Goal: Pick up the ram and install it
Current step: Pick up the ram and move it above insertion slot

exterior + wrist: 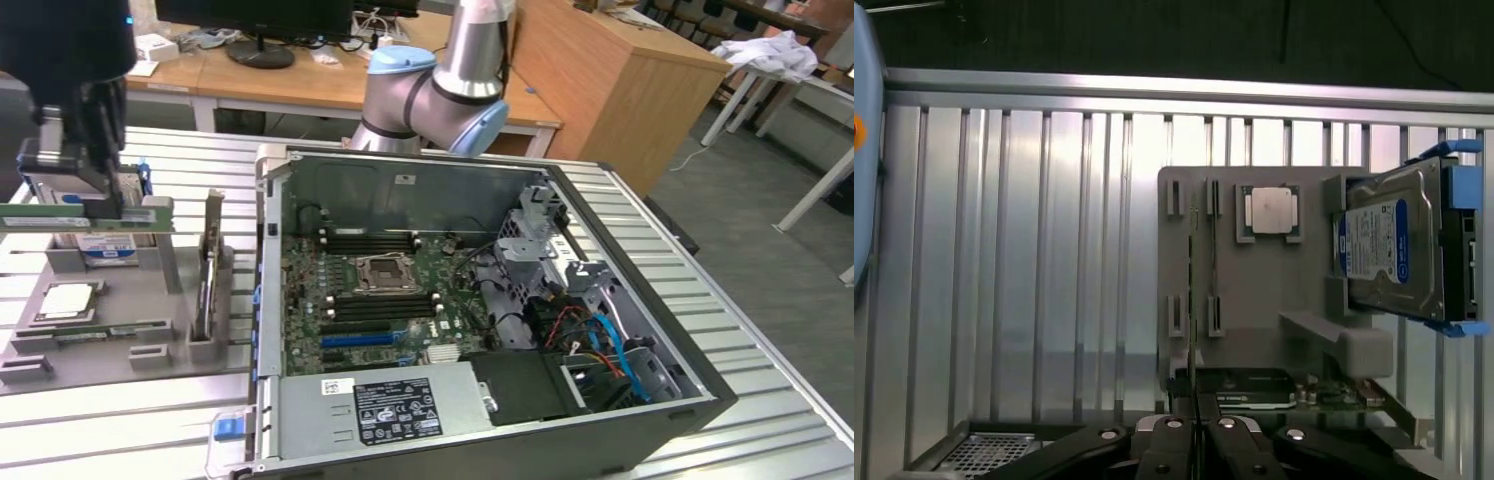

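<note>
Pick-up step looks done: the black pincer is clenched on the long thin green ram stick, upper left of the exterior view, above the grey parts holder. Install isn't done yet. I reckon it'll need careful lining-up with the green motherboard slots.

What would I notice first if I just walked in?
Probably the big open computer case in the middle, its green motherboard showing. Then, at the exterior view's left, the gripper with jaws shut on a thin green ram stick.
</note>
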Tool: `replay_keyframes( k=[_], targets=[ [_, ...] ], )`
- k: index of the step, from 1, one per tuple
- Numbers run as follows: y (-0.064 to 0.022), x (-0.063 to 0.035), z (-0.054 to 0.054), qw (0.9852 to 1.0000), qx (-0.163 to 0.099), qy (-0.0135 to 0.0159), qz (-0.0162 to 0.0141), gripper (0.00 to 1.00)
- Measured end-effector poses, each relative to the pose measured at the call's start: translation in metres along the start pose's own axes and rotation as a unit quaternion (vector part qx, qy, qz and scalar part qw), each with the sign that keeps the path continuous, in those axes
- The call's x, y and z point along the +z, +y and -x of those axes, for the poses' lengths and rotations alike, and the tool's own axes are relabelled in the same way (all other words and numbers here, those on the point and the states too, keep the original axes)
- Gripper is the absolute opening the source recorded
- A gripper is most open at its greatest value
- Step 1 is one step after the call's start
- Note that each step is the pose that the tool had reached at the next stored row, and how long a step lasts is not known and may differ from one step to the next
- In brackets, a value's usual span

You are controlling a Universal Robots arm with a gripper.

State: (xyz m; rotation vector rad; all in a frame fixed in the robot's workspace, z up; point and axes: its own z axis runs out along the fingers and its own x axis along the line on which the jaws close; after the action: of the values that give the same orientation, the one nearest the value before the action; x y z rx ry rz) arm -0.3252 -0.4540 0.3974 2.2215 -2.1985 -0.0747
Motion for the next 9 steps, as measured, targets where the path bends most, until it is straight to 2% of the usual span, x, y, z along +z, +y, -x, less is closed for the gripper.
replay_keyframes(
  k=[9],
  targets=[
    [-0.0251,-0.0011,0.000,1.0000,0.000,0.0000,0.0001,0.12]
  ],
)
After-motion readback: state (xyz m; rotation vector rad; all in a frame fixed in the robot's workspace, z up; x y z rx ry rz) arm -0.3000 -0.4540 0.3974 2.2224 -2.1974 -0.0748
